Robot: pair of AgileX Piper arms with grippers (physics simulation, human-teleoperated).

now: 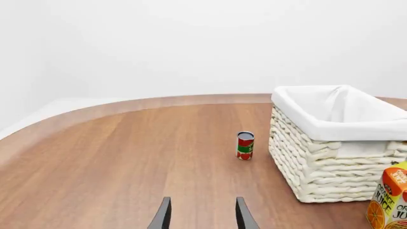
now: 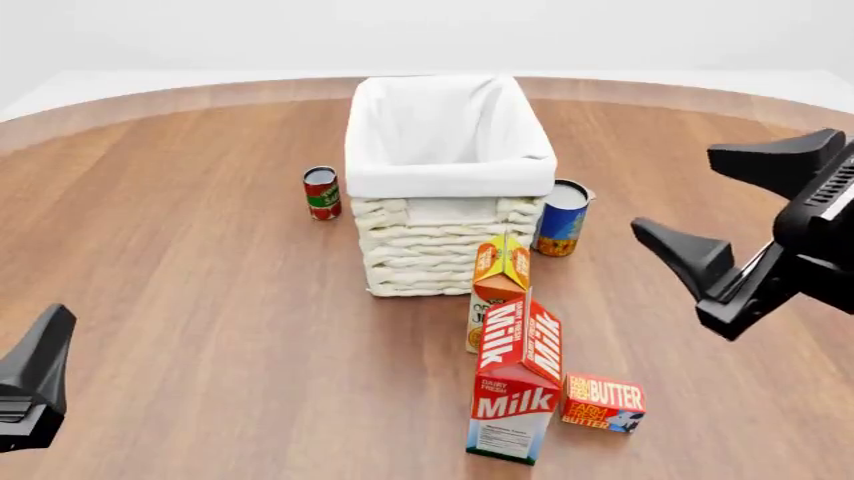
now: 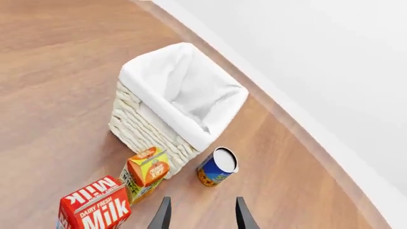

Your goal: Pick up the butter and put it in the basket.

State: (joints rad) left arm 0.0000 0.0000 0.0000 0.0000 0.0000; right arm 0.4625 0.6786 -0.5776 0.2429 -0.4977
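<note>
Milk carton [image 2: 515, 385] crowds the butter [image 2: 603, 402] leftward; its right side lies open.

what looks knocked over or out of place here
Nothing stands out. The butter lies flat beside the upright milk carton; the juice carton, both cans and the basket stand upright, with no spills.

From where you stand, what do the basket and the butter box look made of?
The basket looks like cream woven wicker, from its braided walls, with a soft white cloth liner folded over the rim. The butter looks like a printed cardboard carton: flat faces, sharp edges, matte red-and-orange print.
</note>
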